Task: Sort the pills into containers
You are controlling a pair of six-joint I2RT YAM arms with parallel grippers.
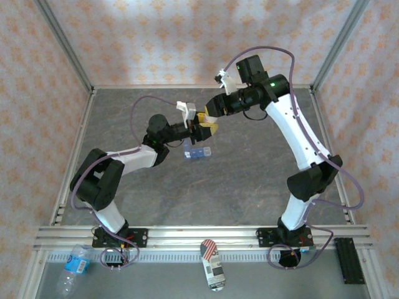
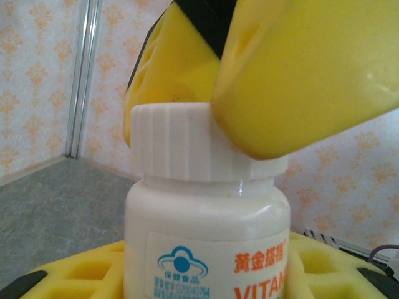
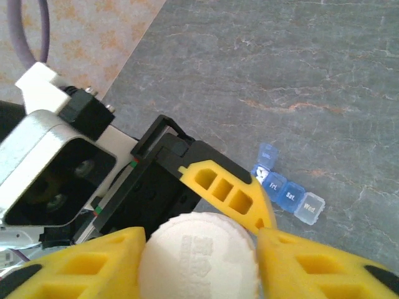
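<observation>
On the grey table [image 1: 262, 180], near its middle, lies the blue organiser [image 1: 197, 152], a short strip of joined compartments. The lid at one end looks raised and the others are closed. Near it, held off the surface, is a white bottle [image 2: 206, 230] with orange lettering, standing upright. The left gripper [image 1: 199, 131] clamps the bottle's body between its yellow fingers [image 2: 68, 274]. The right gripper [image 3: 198, 252] is set over the bottle from the right side, and its fingers [image 3: 312, 265] press on either side of the ribbed white cap [image 2: 181, 140], which sits on the bottle's neck. The two arms meet over the table's centre. At the near edge, past the rail, a water bottle [image 1: 73, 266] and a printed packet [image 1: 213, 265] lie well apart from the organiser.
</observation>
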